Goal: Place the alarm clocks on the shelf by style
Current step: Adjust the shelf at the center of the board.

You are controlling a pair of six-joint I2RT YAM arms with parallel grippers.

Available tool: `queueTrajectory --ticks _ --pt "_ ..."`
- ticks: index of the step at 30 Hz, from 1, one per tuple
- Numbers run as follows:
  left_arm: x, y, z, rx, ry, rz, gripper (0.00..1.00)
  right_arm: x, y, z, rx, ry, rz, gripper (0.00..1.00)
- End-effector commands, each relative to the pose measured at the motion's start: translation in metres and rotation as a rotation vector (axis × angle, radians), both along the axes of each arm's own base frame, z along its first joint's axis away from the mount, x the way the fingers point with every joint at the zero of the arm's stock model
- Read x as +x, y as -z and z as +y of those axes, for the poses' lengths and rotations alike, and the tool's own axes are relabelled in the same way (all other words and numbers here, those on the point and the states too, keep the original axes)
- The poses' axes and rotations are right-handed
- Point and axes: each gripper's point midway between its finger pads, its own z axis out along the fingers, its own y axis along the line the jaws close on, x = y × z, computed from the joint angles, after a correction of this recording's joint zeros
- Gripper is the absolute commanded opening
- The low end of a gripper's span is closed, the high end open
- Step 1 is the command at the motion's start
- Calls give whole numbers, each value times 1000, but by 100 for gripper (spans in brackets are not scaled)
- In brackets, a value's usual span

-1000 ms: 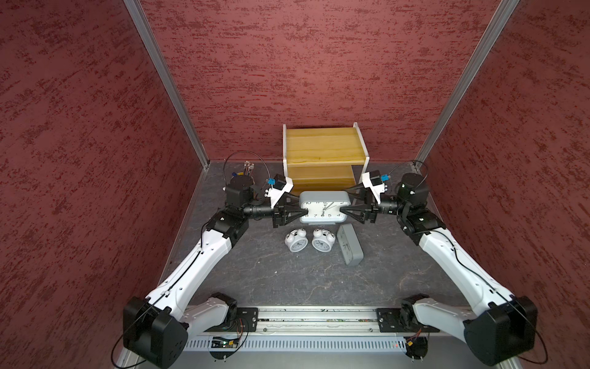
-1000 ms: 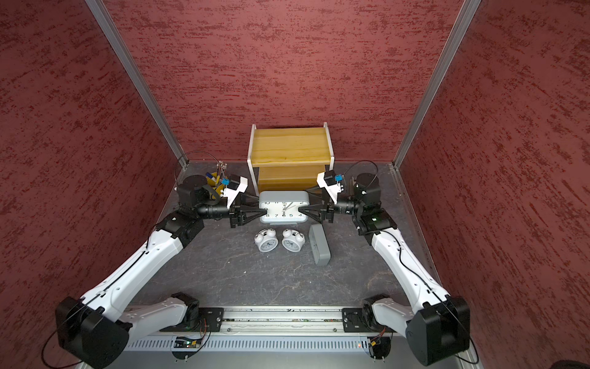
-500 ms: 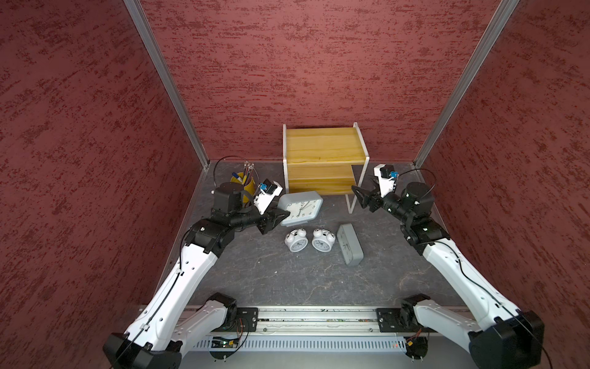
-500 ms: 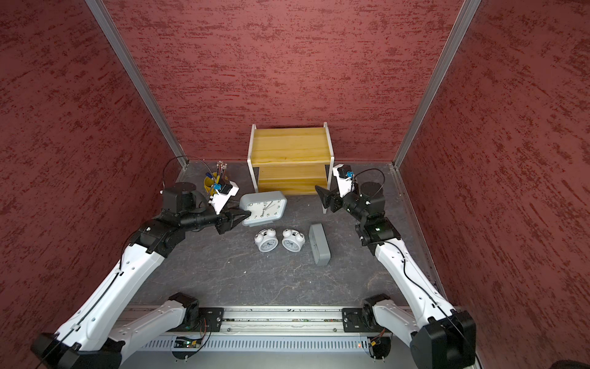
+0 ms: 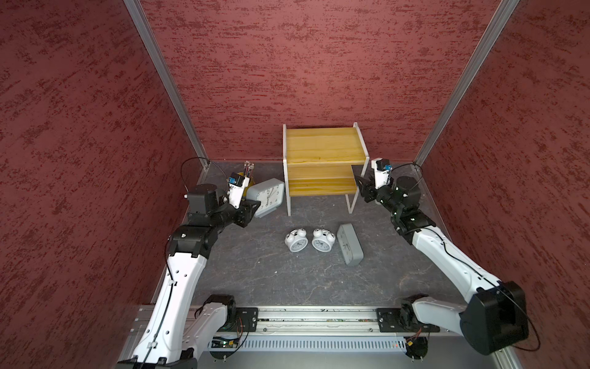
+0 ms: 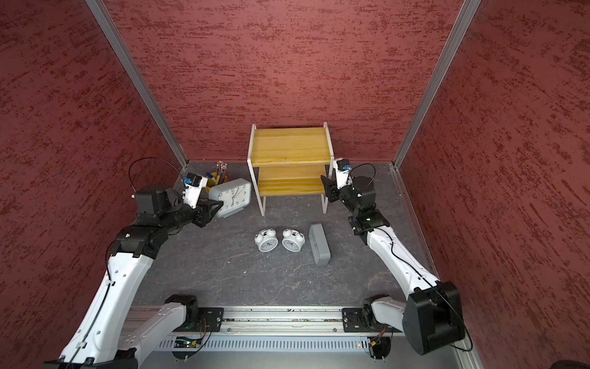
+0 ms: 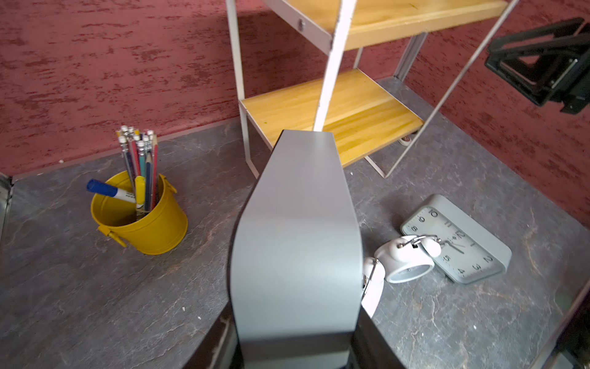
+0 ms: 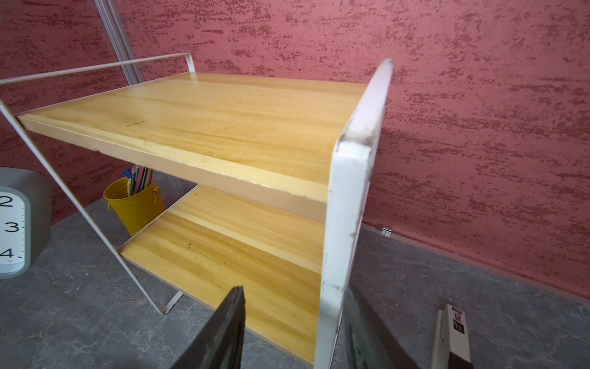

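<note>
Presently, nearest the arm bases: two white twin-bell clocks (image 5: 296,240) (image 5: 322,239) sit side by side on the table (image 5: 255,271), dials showing from above. A grey clock (image 5: 350,244) sits just beside them. None of the three is shelved yet.

Farther in: the left gripper (image 5: 255,206) is clamped on one end of the second grey clock (image 5: 268,196). It holds it off the table, dial toward the middle, just left of the shelf (image 5: 322,143). Judged to be staged for a tier.

The right gripper (image 5: 359,183) has its jaws apart, astride the shelf's front right post (image 8: 344,223). A gap shows on one side, so there is no pinch yet. Likely meant to steady the light rack.

Both boards are bare. The pen bucket (image 7: 143,230) stands at the back left, near the held clock. Collision risk there.
</note>
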Motion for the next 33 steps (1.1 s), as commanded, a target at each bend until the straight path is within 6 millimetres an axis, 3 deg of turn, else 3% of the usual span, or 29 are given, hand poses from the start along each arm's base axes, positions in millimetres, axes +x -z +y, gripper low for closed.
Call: queueTrajectory --ticks 1,5,14,19,33 --pt "17 -40 7 -70 -46 -139 10 12 -36 -8 45 61 -102 51" --pt "32 -40 10 -97 -61 -169 11 15 -35 -4 42 48 -116 51" --pt "67 -41 -5 -155 42 -236 11 23 -27 5 0 1 -104 24" --pt "80 -35 -15 -162 120 -261 12 22 -20 7 -33 -15 -95 14" --pt "120 -15 -41 -85 287 -355 13 8 -9 15 -70 -84 -75 10"
